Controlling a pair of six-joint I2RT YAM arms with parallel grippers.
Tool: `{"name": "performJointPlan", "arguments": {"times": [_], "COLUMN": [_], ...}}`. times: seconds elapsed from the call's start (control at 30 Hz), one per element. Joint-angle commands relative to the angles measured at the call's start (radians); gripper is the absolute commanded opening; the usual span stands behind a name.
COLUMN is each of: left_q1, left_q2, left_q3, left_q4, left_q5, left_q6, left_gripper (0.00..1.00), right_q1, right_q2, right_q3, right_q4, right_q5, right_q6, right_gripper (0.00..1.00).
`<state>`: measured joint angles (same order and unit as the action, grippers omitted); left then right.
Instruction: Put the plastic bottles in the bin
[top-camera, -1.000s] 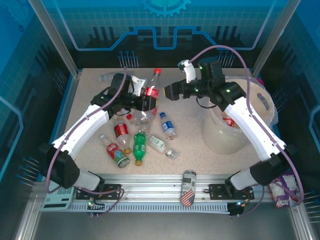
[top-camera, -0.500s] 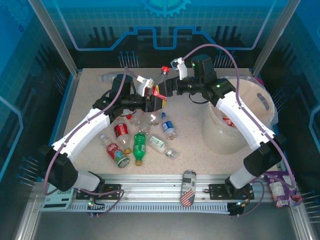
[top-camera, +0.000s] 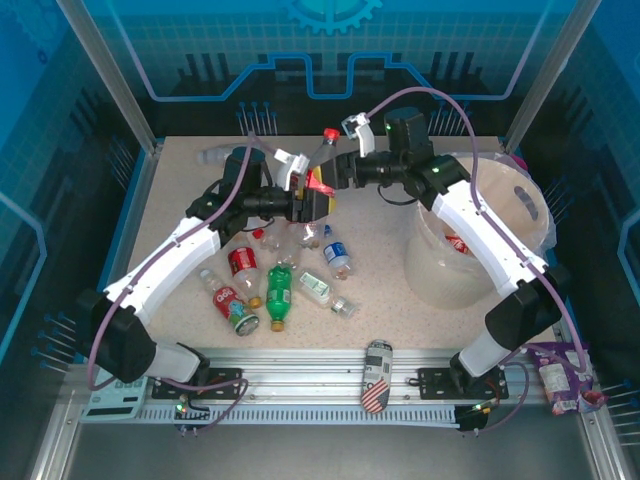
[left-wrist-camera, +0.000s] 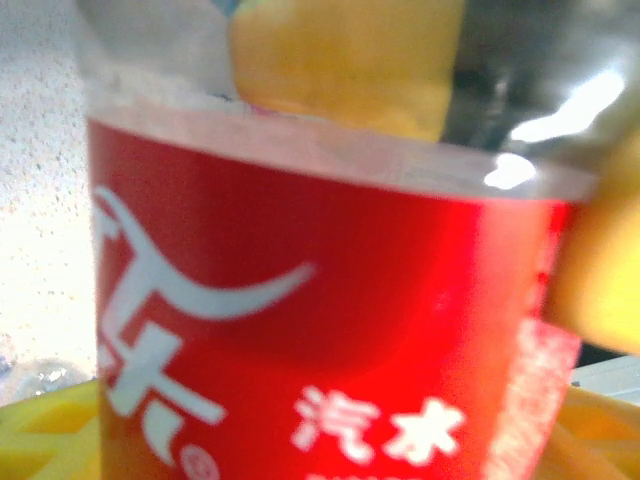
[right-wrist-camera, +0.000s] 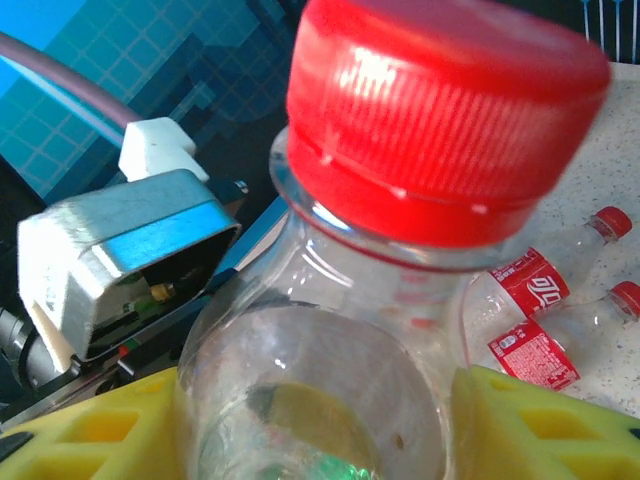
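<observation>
I have the left fingers (top-camera: 312, 196) clamped on the red label of a clear bottle (right-wrist-camera: 330, 340). They hold it up off the table (top-camera: 420, 310), tilted, red cap uppermost. My right fingers (top-camera: 338, 172) sit on either side of its neck, but I cannot tell whether they squeeze. The bin (top-camera: 535, 205) stands well to the right. The other bottles (top-camera: 243, 268) lie on the table below.

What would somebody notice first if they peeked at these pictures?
The red-capped bottle held up in the air at centre back, the left jaws clamped on its red label and the right jaws either side of its neck. Next, the loose bottles scattered just in front of it, and the big cream bin on the right.
</observation>
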<state>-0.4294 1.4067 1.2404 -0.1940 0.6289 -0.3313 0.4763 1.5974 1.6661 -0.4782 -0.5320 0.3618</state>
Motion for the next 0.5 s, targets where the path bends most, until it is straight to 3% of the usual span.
{"name": "performJointPlan", "arguments": {"times": [0.0,0.1,0.37,0.47], "left_q1": [-0.004,0.007,0.121,0.184], "left_q2": [-0.03,-0.051,-0.195,-0.242], "left_q3": [-0.016,-0.03,-0.126,-0.162], "left_q4": [0.05,0.053,-0.038,-0.119], "left_q5": [0.012,0.001,-0.101,-0.155], "left_q6": [0.004,0.002,-0.072,-0.12], "left_gripper": [0.87,0.99,0.99,0.99], "right_q1": [-0.023,-0.042,-0.143,-0.196], "right_q2": [-0.02,-0.034,-0.141,-0.183], "right_q3": [0.053,0.092,0.255,0.336], "right_q4": [-0.005,-0.036,-0.237,-0.382], "right_q5": [0.002,0.038,0.258,0.41], "right_q6": [-0.031,-0.064,-0.194,-0.236], "right_gripper": [0.59,0.58,0.58,0.6]}}
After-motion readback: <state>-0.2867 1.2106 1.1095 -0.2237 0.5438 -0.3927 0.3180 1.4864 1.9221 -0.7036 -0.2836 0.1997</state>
